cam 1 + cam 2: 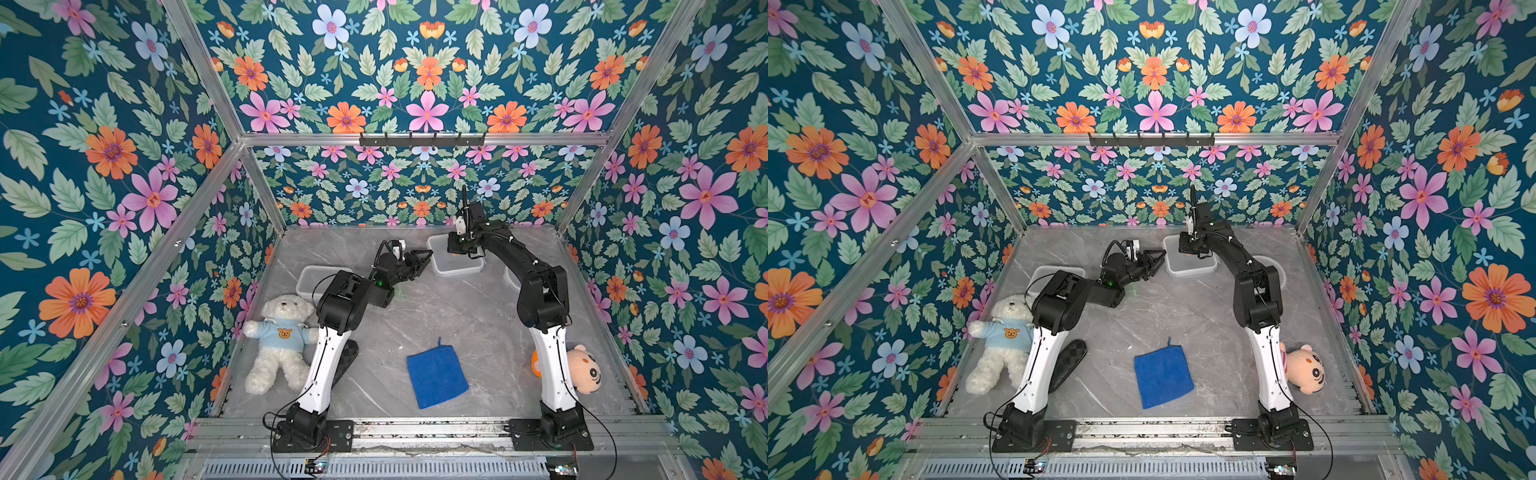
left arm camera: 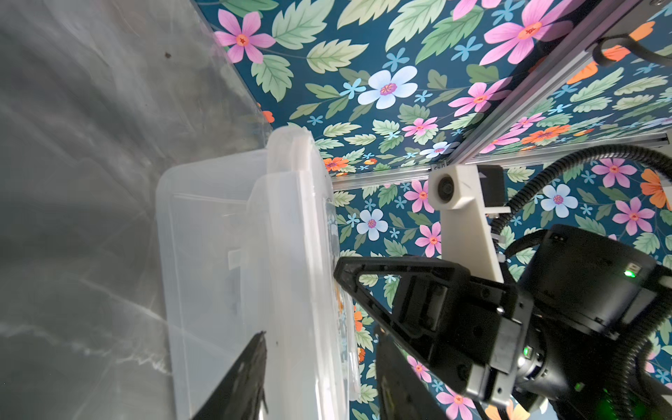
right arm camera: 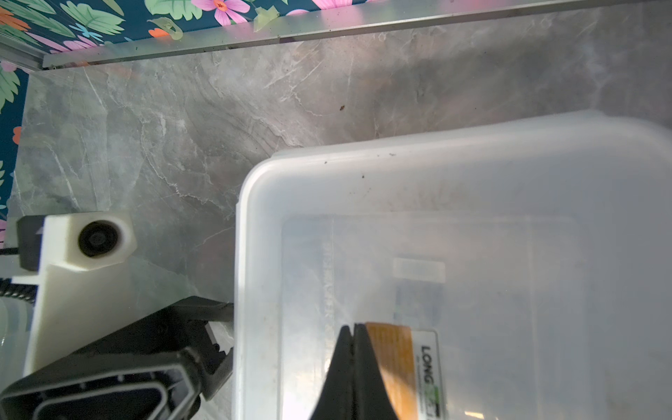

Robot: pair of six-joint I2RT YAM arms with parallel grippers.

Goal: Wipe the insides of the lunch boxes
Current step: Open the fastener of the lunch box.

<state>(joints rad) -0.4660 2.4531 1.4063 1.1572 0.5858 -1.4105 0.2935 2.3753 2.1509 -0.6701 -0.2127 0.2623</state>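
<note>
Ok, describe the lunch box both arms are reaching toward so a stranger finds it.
On the grey marble table, look along the far edge by the back wall. The square lunch box sits mid-edge, between two other clear containers. Only it shows an orange label on its base.

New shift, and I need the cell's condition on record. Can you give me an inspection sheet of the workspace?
Surface: grey marble tabletop, a few small specks.
Job's things: large square lunch box centre back; rectangular lunch box behind the left arm; round lunch box mostly hidden by the right arm; blue cloth flat at the front, unheld.
Clutter: white teddy bear, peach plush toy, dark oval item.
Claws: left claw open at the square lunch box's outer wall; right claw shut, tips inside it.
Cables: black ribbed conduit arches over the right wrist.
Surroundings: floral walls, aluminium frame.
</note>
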